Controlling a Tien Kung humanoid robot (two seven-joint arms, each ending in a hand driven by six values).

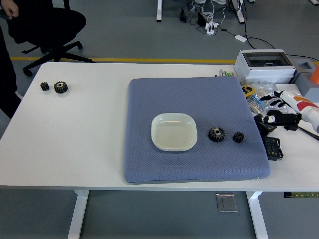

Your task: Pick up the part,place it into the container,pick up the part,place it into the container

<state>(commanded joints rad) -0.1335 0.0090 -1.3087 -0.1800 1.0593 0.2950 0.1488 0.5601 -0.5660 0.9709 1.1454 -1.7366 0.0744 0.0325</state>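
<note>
Altogether four gears (217, 134), one dish (174, 131).

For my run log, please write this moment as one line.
stage: not started | dish: empty, on blue mat | large gear, small gear: on mat, right of dish | spare gears: table far left | robot hands: left out of view, right open at right edge

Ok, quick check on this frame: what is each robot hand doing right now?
Left hand: not in view.
Right hand: open, above the clutter right of the mat.
Only the right arm shows over the table.
</note>
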